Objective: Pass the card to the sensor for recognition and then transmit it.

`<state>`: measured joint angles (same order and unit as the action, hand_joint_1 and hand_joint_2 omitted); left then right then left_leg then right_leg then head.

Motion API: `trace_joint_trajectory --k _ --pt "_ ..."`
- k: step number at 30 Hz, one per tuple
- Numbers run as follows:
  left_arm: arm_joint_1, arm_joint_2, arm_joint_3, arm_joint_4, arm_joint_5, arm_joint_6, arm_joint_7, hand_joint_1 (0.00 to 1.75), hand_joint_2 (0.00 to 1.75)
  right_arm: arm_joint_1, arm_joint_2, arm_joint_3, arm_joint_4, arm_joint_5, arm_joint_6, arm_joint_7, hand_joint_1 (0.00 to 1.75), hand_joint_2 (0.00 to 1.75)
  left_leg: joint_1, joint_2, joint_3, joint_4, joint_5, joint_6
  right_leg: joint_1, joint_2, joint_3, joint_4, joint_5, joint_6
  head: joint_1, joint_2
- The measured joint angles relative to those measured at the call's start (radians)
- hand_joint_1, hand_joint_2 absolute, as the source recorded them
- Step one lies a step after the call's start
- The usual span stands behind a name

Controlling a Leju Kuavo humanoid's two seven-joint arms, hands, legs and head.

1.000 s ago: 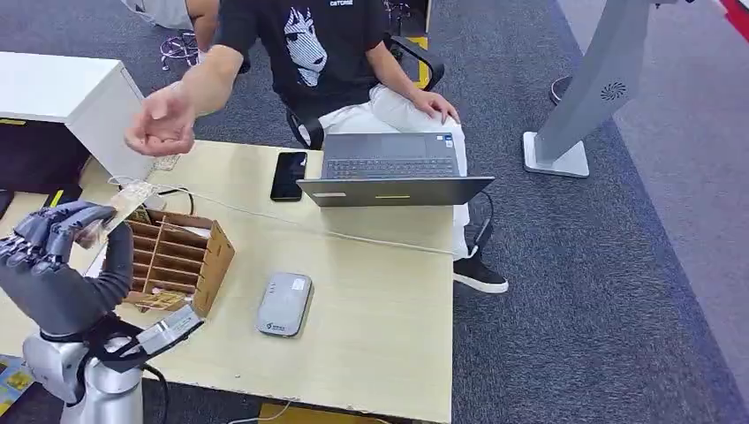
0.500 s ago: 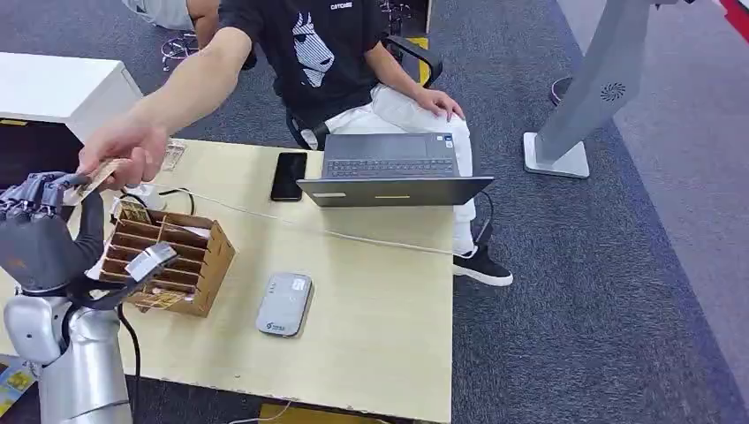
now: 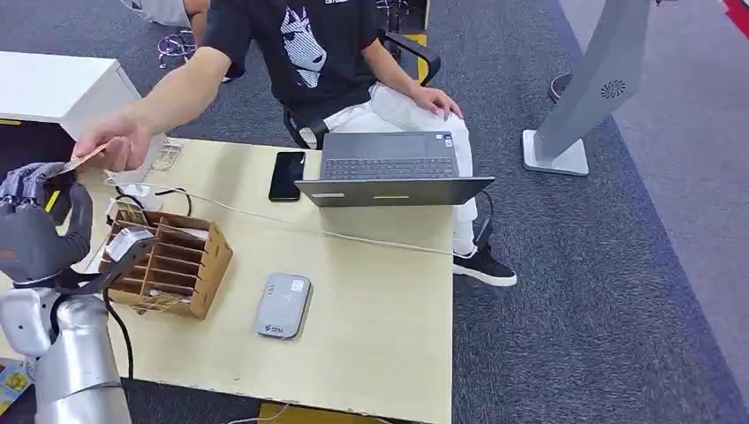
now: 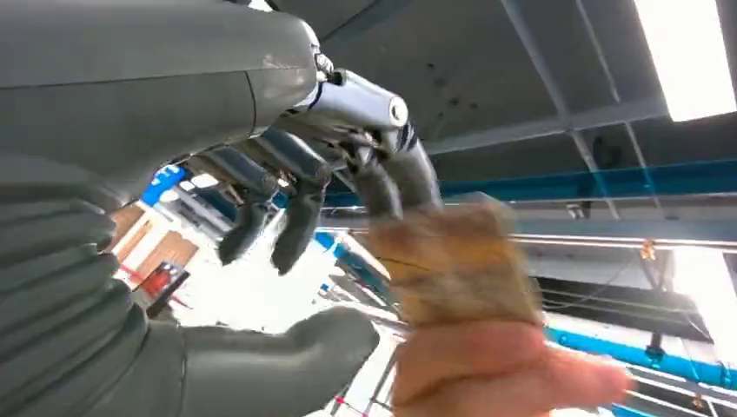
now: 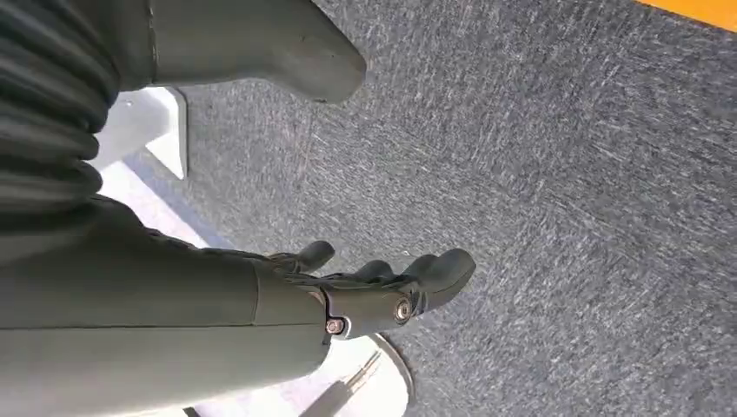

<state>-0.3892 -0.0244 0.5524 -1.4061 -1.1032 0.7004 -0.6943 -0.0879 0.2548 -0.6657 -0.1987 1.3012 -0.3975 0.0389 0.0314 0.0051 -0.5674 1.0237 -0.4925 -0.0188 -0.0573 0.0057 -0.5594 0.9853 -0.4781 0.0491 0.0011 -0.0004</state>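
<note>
Nearest you, the left hand (image 3: 35, 221) is raised at the table's (image 3: 371, 309) left edge, its fingers (image 4: 295, 208) spread apart and holding nothing; from the wrist camera you see the card (image 4: 452, 261) just beyond those fingers, blurred, and you cannot tell whether a fingertip touches it; the person's hand (image 3: 115, 146) pinches the card (image 3: 84, 159) by its far end, just above and beyond your left hand; the right hand (image 5: 374, 287) hangs over grey carpet (image 5: 556, 174), fingers loosely extended and apart, gripping nothing. Beside your left arm the wooden slotted rack (image 3: 168, 261) sits on the table with thin cards standing in its compartments; to its right, near the front edge, lies the grey sensor (image 3: 284, 305), flat, well apart from the card. Farther on, a thin white cable (image 3: 353, 237) crosses the tabletop; behind it an open laptop (image 3: 393, 172) faces the person, with a black phone (image 3: 287, 175) lying just to its left; the person (image 3: 327, 62) sits in a chair at the far side, one arm reaching across to the card, the other hand resting on a thigh. A grey stand (image 3: 583, 97) rises from the carpet off to the right.
</note>
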Motion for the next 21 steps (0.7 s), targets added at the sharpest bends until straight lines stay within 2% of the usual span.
trace_joint_trajectory --k 7,14,17,19,21 --pt "-0.005 -0.006 -0.001 0.006 0.059 0.000 0.000 0.00 1.75 0.000 -0.002 0.000 0.000 -0.007 -0.002 0.002 0.00 1.75 0.000 0.000 0.000 0.000 0.000 0.000 0.000 0.000 0.000 0.000 0.000 0.000 0.000 0.000" --pt "-0.010 -0.013 -0.003 0.015 0.072 0.000 0.000 0.00 1.75 0.001 -0.002 0.000 0.000 -0.013 -0.003 0.002 0.00 1.75 0.000 0.000 0.000 0.000 0.001 0.000 0.000 0.000 0.000 0.000 0.001 -0.001 0.000 0.000" --pt "-0.011 -0.014 -0.024 0.016 0.102 0.000 0.000 0.00 1.75 0.001 -0.002 0.000 0.000 -0.014 -0.003 0.002 0.00 1.75 0.000 0.000 0.000 0.000 0.001 0.000 0.000 0.000 -0.001 0.000 0.001 -0.001 0.000 0.000" --pt "-0.012 -0.006 -0.067 0.014 0.135 0.000 0.054 0.00 1.75 0.001 -0.002 0.000 0.000 -0.019 -0.005 0.002 0.00 1.75 0.000 0.000 0.000 0.000 0.001 0.000 0.000 0.000 -0.001 0.000 0.001 -0.001 0.000 0.000" --pt "-0.010 0.028 -0.160 -0.013 0.190 -0.007 0.185 0.00 1.75 0.004 -0.002 0.000 0.000 -0.031 -0.012 0.000 0.00 1.75 0.000 0.001 0.000 0.000 0.001 0.000 0.000 0.000 -0.002 0.000 0.001 -0.001 0.000 0.000"
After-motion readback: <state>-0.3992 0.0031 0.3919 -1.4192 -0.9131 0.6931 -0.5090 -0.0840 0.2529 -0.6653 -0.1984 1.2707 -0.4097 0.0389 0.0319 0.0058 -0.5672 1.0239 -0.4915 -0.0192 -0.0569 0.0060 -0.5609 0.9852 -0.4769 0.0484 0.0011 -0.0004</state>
